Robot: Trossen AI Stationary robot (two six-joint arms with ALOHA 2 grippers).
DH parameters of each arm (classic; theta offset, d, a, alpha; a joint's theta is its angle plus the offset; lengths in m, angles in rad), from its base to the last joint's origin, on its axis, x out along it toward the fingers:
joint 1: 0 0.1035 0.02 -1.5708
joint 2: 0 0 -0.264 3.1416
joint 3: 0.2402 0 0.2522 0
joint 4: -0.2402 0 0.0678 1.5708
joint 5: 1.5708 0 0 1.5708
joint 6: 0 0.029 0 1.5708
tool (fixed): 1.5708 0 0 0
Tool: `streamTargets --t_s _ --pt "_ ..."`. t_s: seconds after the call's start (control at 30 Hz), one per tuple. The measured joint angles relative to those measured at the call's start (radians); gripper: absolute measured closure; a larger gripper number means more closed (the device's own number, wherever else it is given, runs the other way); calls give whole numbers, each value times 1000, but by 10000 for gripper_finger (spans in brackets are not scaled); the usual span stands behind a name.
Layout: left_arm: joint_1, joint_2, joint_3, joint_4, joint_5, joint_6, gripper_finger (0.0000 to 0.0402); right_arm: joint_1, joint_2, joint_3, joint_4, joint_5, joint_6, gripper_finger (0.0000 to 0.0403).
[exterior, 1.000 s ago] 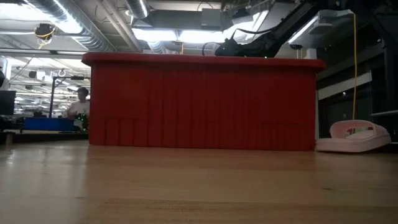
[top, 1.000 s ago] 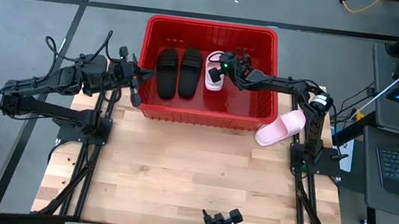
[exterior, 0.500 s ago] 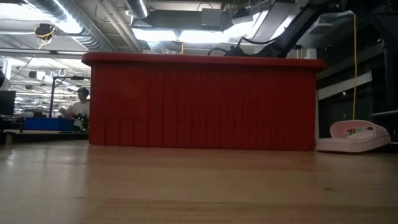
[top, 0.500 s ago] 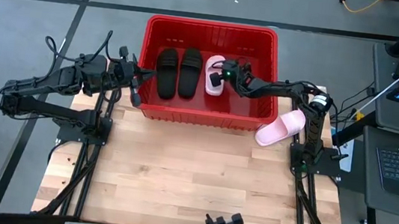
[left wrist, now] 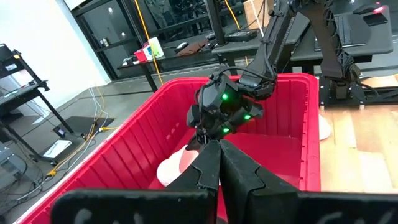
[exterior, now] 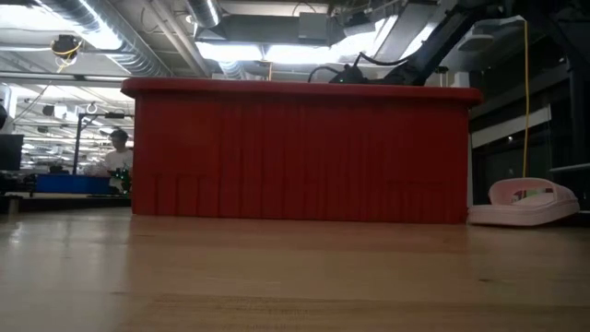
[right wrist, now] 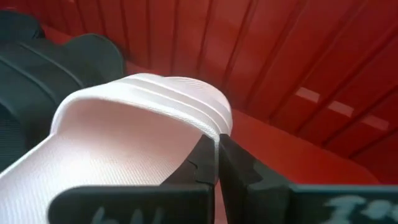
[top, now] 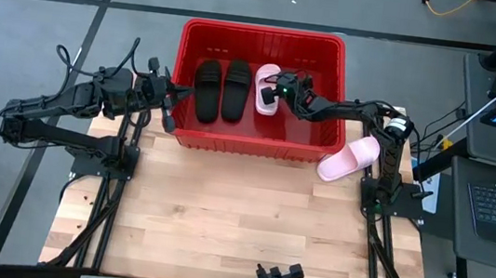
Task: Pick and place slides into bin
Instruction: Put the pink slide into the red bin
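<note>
While the right hand (top: 277,93) hangs closed on a pink slide (top: 267,89) inside the red bin (top: 263,36), left hand (top: 169,113) closed, empty, left of the bin, second pink slide (top: 349,158) on the worktop (top: 238,222)

Even, bright overhead light fills the high view; the wooden table (top: 238,222) shows only soft, short shadows under the arms. In the low view the ceiling strip lights (exterior: 267,51) glare white, while the near wall of the red bin (exterior: 295,152) sits in shade and the tabletop foreground blurs. In the right wrist view the pink slide (right wrist: 124,137) is softly out of focus.
</note>
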Motion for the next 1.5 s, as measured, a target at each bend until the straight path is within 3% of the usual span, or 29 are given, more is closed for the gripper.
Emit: streamTargets --t_s 1.5 --pt "0 0 0 0 3 -2 396 -21 55 1 90 -16 46 381"
